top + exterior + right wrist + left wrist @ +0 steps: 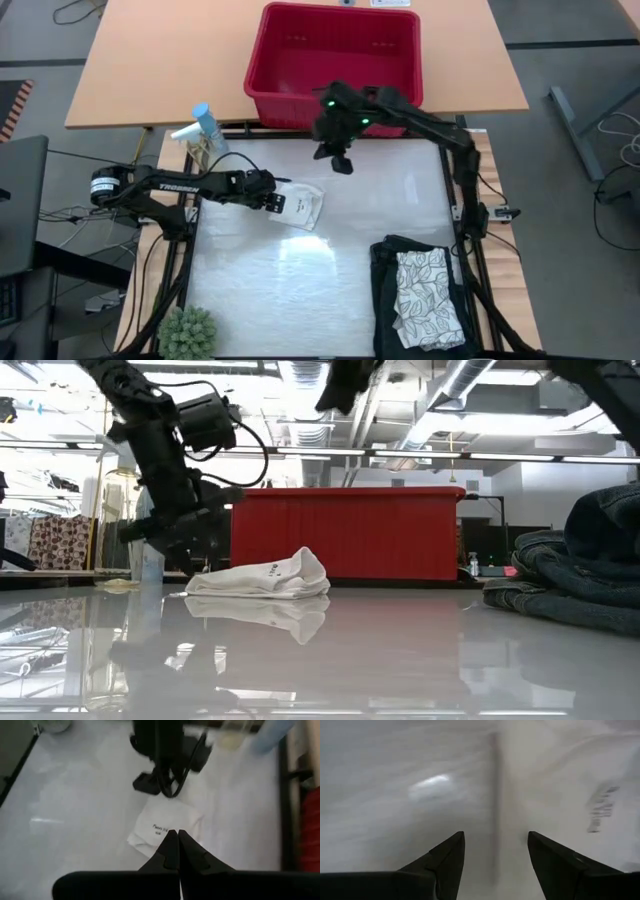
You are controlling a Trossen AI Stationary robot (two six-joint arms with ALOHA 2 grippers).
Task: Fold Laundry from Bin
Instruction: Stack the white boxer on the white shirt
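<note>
We see the left gripper (pixel 274 203) low over the white table (pixel 330 270), fingers (pixel 445 857) spread apart w/ nothing between them. The small whitish cloth (pixel 302 206) lies bunched on the table just beside its tips, on the side away from the left arm; whether tips touch the cloth edge we can't tell. In the low view the cloth (pixel 262 579) sits flat-ish w/ one hump, gripper (pixel 185 550) right next to it.

The right gripper (pixel 341 160) hangs higher, near the bin (pixel 335 62), fingers pressed together & empty (right wrist view shows them (pixel 176 851) meeting in a point). The cloth (pixel 167 824) is below and ahead of it, well apart, printed text visible on it.

Leaf-patterned cloth (pixel 428 298) lies folded on top of the dark garment (pixel 392 258), both at the table corner by the right arm's base, well apart from both grippers. Bin stands beyond the table's far edge, behind the right gripper.
</note>
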